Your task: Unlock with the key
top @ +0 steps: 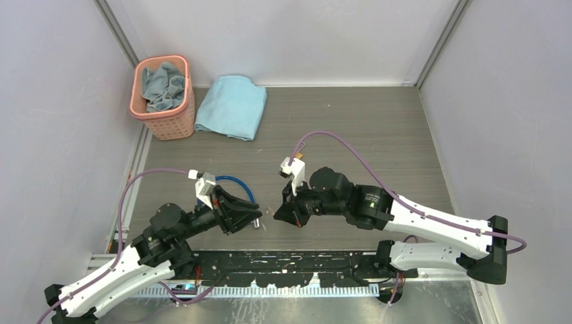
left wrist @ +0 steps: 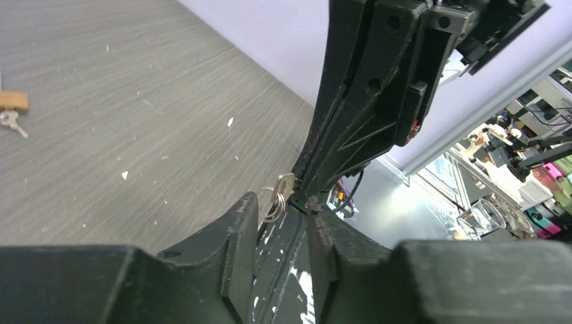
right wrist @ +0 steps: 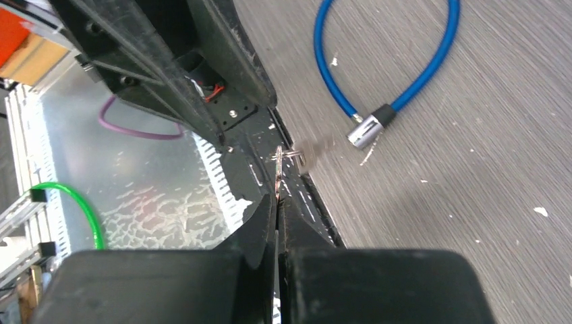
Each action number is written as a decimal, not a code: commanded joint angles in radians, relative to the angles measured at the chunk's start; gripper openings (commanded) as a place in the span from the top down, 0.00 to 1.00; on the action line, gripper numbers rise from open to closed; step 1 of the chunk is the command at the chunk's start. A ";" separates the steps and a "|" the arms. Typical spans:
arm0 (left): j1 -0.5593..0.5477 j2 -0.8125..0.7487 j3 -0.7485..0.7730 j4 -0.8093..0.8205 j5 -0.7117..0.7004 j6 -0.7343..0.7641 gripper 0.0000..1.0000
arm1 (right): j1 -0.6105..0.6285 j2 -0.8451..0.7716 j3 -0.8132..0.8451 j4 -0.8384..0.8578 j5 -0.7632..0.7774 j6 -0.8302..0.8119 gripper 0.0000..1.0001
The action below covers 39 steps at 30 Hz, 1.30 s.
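While R gripper [right wrist: 278, 202] pinches the key [right wrist: 280, 160] tight, I see L gripper [left wrist: 283, 210] narrowly parted right by it, both near blue cable [right wrist: 337, 81].

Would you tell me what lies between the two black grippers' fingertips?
The tiny silvery-grey metal key on its ring, pinched by the right gripper, just at the left gripper's parted fingers; the left wrist view shows it.
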 commanded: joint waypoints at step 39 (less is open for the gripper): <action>0.001 0.296 0.098 0.246 0.406 0.008 0.58 | -0.003 0.025 0.202 -0.258 -0.212 -0.171 0.99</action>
